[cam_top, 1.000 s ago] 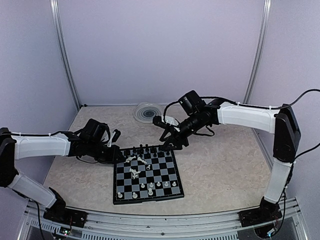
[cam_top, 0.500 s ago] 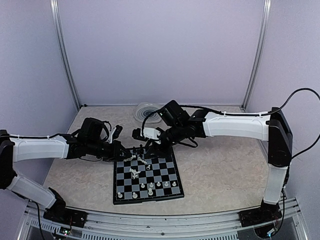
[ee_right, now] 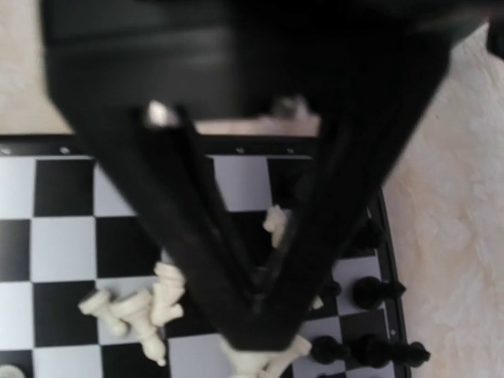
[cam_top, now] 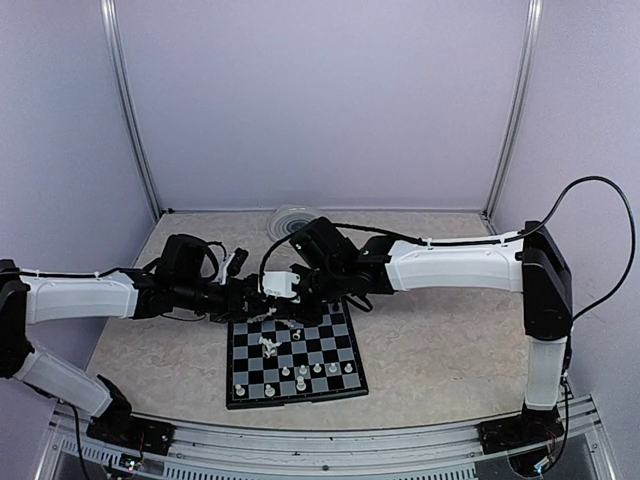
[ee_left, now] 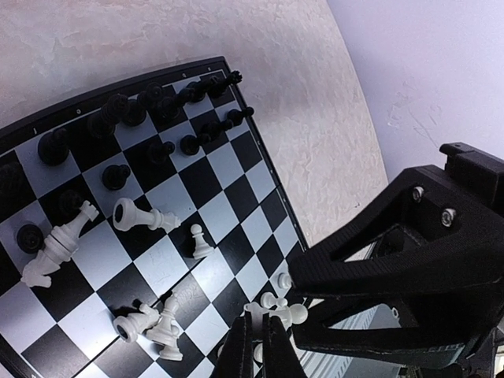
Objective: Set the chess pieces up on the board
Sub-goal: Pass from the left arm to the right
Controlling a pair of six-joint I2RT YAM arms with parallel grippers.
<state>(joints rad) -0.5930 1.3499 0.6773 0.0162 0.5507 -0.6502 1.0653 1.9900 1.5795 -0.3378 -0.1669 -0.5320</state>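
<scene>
Chessboard (cam_top: 297, 401) lies flat on the tabletop (cam_top: 440, 340), left of centre, its near edge close to the front rail. Black chessmen (ee_left: 118, 106) stand crowded along the far rows. Several cream chessmen (ee_left: 59, 244) lie toppled mid-board, and a few stand upright in the near rows. Both arms meet over the board's far-left corner, nearly touching. Left gripper (ee_left: 258, 327) has its jaws pressed together, holding a cream piece, just beside a cream cluster. Right gripper (ee_right: 256, 327) has its jaws partly open and closing, with a cream piece right at the tip; whether it is held cannot be told because of blur. Bare tabletop lies right of the board. Clear ridged plate (cam_top: 285, 218) sits by the back wall, partly behind the right arm.
</scene>
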